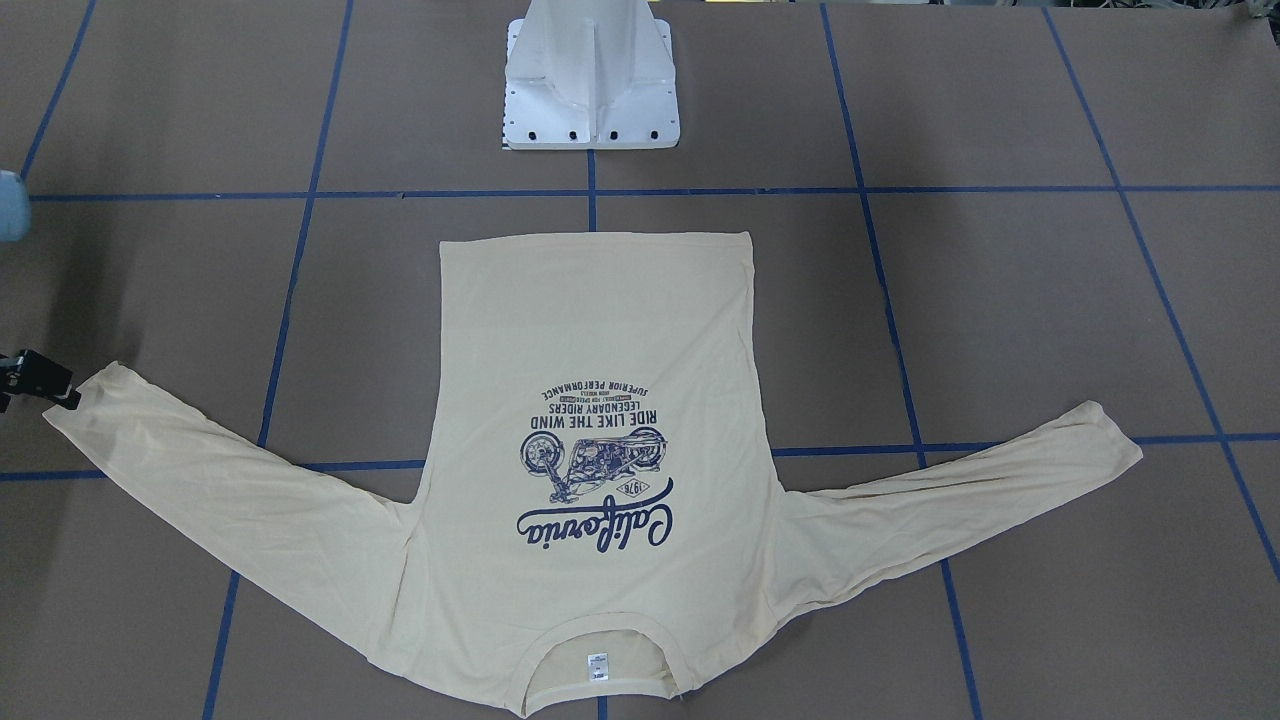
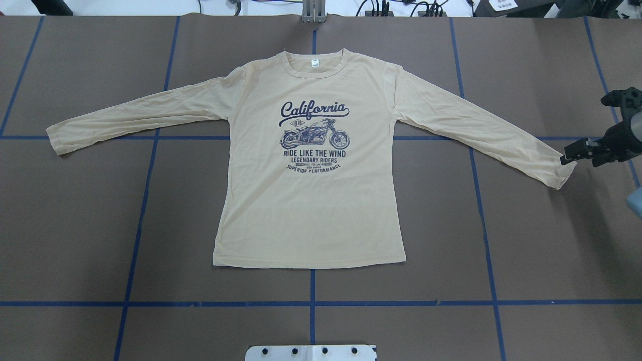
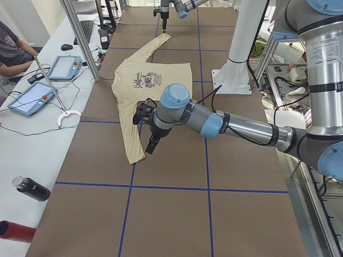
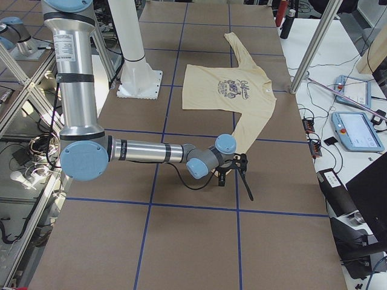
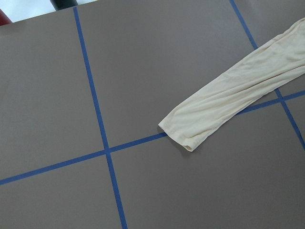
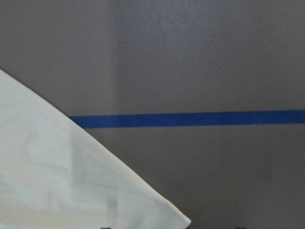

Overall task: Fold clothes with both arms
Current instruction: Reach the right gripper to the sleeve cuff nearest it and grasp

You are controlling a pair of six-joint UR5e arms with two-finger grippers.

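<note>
The pale cream-yellow long-sleeved shirt (image 2: 311, 200) lies flat on the table, navy "California" print up, neck away from the robot, both sleeves spread out. My right gripper (image 2: 569, 155) is low, just beyond the right sleeve's cuff (image 2: 560, 175), not holding it; its jaws look apart. It also shows at the left edge of the front view (image 1: 55, 392). The right wrist view shows the cuff's corner (image 6: 71, 181). My left gripper (image 3: 151, 143) shows only in the left side view, above the left sleeve's cuff (image 5: 190, 129); I cannot tell whether it is open or shut.
The white pedestal base (image 1: 590, 90) stands at the robot's side of the brown table with blue tape lines (image 2: 311, 303). A side desk holds tablets (image 3: 32, 96); a black bottle (image 3: 32, 188) and a red one (image 3: 13, 231) lie there. A metal post (image 4: 311, 51) stands near the table's edge.
</note>
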